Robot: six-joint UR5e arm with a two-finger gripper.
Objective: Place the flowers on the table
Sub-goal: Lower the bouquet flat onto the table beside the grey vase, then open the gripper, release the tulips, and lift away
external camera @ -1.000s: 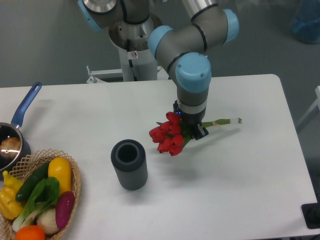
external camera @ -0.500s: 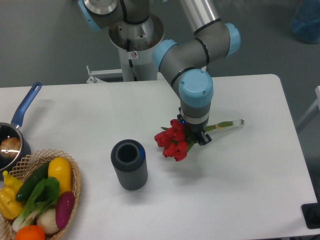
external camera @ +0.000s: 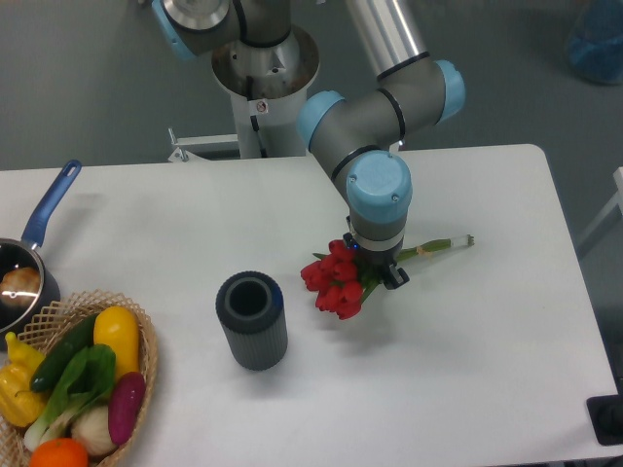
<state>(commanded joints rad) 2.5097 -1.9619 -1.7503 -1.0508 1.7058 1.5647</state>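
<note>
The flowers [external camera: 333, 282] are a bunch of red tulips with green leaves, their pale stems reaching right to a cut end near the table's right side. My gripper [external camera: 380, 265] points down and is shut on the flowers where the leaves meet the stems. The bunch lies nearly flat, low over the white table [external camera: 467, 370] or resting on it; I cannot tell which. The gripper's fingers are mostly hidden under the blue-capped wrist.
A dark grey ribbed cylinder vase [external camera: 252, 320] stands left of the flowers. A wicker basket of vegetables [external camera: 68, 384] sits at the front left. A blue-handled pot [external camera: 24, 263] is at the left edge. The robot base stands behind the table.
The gripper lowered the flowers and moved only a little sideways. The bunch stays in the grip.
</note>
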